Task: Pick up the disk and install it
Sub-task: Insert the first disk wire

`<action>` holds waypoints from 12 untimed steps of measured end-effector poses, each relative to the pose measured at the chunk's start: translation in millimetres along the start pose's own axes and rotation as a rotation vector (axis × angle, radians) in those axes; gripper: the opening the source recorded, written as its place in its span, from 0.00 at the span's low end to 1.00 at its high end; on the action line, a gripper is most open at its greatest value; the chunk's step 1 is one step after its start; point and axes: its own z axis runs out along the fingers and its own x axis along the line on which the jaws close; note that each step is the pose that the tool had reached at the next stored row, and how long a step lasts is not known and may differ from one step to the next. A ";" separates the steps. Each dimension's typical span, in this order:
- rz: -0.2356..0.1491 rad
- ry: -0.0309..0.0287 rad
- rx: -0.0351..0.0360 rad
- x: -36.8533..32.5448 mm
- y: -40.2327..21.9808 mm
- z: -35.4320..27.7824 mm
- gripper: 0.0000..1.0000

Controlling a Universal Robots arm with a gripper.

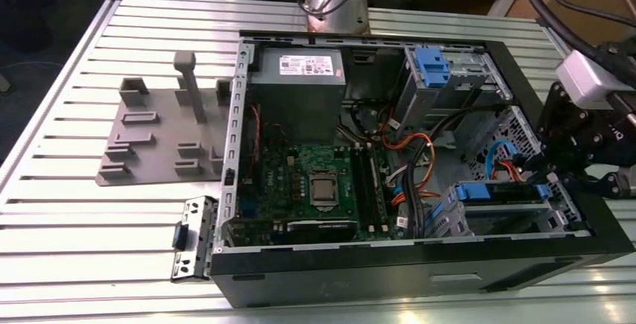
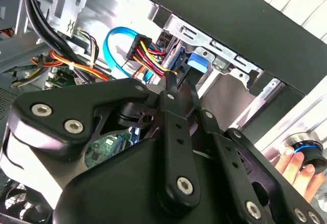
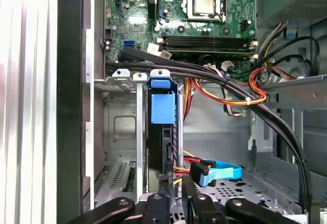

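The disk (image 1: 502, 192) sits in the drive bay at the near corner of the open computer case (image 1: 398, 272), at the exterior view's right, with its blue carrier rails showing. In the first wrist view the disk (image 3: 162, 132) stands edge-on between metal bay walls, with a blue carrier tab at its far end. My gripper (image 1: 555, 179) hangs over the case's right wall, just behind the disk. In both wrist views the gripper (image 3: 174, 191) (image 2: 179, 86) has its fingers drawn close together at the disk's near end, with nothing visible between them. Red, yellow and blue cables run beside the tips.
A grey power-supply box (image 1: 296, 89), a grey cage with a blue tab (image 1: 437, 71) and the green motherboard (image 1: 313, 190) lie inside the case. Black cables (image 3: 230, 89) cross above the bay. A grey fixture (image 1: 164, 134) and a small bracket (image 1: 194, 238) lie on the table. A person's hand (image 2: 294, 165) rests outside the case.
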 end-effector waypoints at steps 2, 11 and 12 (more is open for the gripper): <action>0.000 -0.0004 -0.0035 -0.1 -1.1 0.2 0.23; 0.002 0.0003 -0.0239 -0.4 -14.4 0.9 0.10; 0.002 0.0007 -0.0239 -0.4 -14.4 0.7 0.10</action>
